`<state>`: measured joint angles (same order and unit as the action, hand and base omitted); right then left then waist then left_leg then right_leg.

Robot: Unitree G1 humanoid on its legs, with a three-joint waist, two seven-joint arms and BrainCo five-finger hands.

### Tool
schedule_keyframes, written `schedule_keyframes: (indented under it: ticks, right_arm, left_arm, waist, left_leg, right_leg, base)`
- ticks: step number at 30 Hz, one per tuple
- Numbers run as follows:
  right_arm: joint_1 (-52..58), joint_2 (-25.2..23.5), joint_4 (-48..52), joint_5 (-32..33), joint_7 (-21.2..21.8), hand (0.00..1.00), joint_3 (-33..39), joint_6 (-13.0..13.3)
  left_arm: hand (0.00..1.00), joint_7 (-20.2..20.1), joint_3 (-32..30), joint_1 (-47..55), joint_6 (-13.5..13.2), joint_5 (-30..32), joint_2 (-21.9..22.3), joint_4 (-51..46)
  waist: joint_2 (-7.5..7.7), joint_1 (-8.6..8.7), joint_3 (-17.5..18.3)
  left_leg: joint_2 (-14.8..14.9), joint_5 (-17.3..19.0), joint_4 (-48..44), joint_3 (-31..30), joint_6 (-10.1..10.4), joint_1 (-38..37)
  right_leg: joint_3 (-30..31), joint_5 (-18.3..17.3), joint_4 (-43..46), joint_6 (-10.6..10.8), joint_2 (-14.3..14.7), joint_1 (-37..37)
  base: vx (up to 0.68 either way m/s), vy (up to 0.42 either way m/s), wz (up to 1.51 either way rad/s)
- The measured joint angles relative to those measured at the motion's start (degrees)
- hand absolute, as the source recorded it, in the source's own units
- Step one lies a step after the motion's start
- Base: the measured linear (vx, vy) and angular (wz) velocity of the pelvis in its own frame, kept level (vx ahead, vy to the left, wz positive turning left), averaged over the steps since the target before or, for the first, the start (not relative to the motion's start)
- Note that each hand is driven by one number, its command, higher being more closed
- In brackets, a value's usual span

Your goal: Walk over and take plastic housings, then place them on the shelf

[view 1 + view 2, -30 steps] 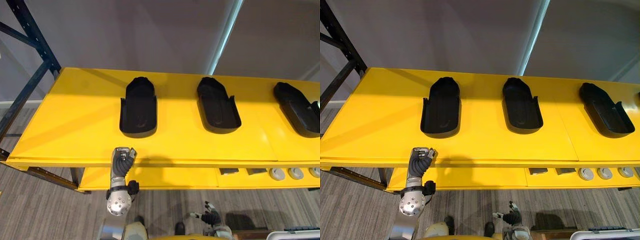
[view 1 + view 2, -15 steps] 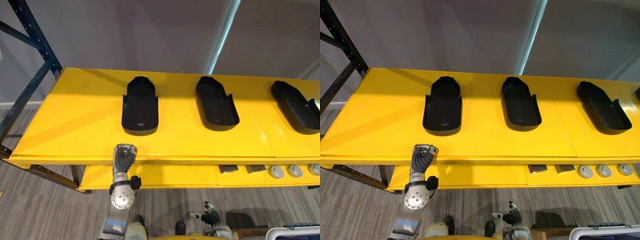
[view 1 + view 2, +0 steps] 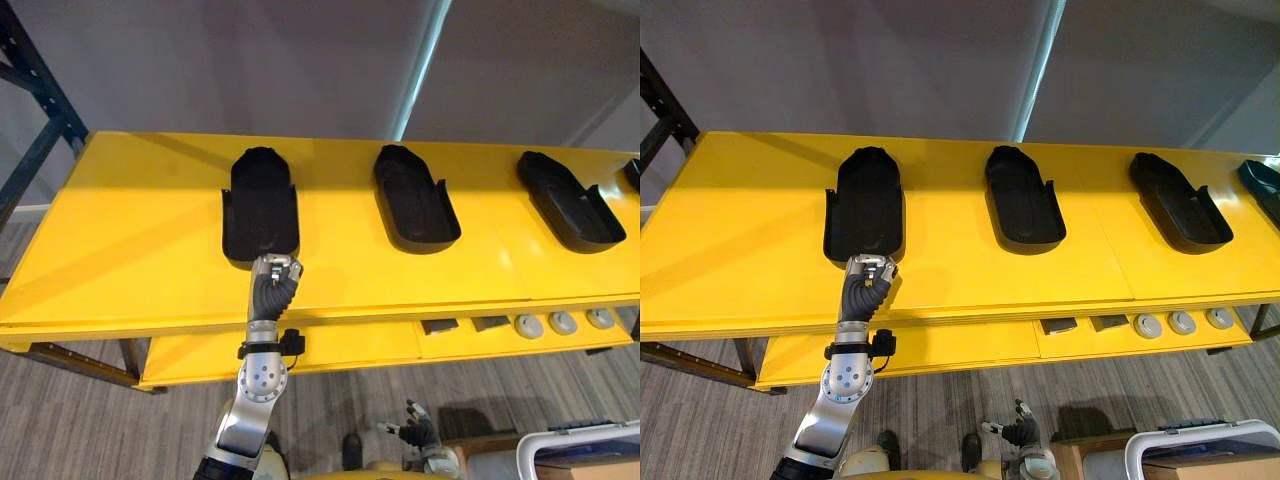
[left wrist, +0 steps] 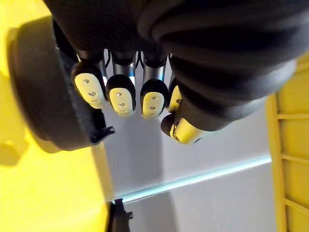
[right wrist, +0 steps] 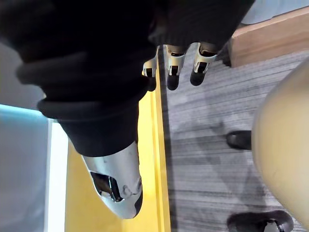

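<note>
With its long axis pointed straight away, the leftmost housing [image 3: 260, 205] is laid on the shelf [image 3: 130, 250] at centre left of the frame, its near end just above the left robot hand [image 3: 277, 272], whose fingers are curled on nothing; the right robot hand [image 3: 410, 432] is hung slack at lower right.

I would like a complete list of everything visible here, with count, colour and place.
Moulded plastic housings: four, three black and one dark teal-green at the far right, in a row on the upper shelf.
Upper shelf: one, yellow, across the view.
Lower shelf: one, yellow, beneath it.
Small square parts: two, grey, lower shelf.
Round discs: three, pale grey, beside the squares.
Rack upright: one, dark blue, far left.
Cardboard box: one, brown, lower right.
Left hand: one, silver, fingers curled, by the leftmost housing's near end.
Right hand: one, silver, open, low above the grey carpet floor.
</note>
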<state>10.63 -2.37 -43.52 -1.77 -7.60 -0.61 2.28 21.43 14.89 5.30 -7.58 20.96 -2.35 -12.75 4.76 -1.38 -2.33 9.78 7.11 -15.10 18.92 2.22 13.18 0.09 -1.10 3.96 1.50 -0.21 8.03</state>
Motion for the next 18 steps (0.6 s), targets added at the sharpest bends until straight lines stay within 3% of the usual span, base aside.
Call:
schedule_keyframes:
  ticks: [9,18]
  right_arm:
    - [-0.01,0.04,-0.41,0.00,-0.04,0.00,-0.50,0.22]
    - [0.01,0.10,-0.44,-0.01,-0.02,0.00,-0.46,0.14]
  left_arm:
    - [1.00,0.26,0.32,0.00,0.07,-0.01,2.25,-0.10]
    - [1.00,0.24,-2.44,-0.09,2.32,-0.02,3.66,2.03]
  waist:
    - [-0.15,0.46,-0.09]
    - [-0.18,0.47,-0.11]
  left_leg:
    - [-0.22,-0.07,1.08,-0.07,-0.09,-1.09]
    - [-0.26,-0.09,1.16,-0.01,-0.07,-1.15]
  right_leg:
    - [-0.11,-0.11,-0.21,-0.06,-0.03,-0.80]
    - [-0.15,-0.24,-0.20,-0.10,-0.05,-0.79]
  base:
    - [0.01,-0.002,0.01]
    - [0.00,0.000,0.00]
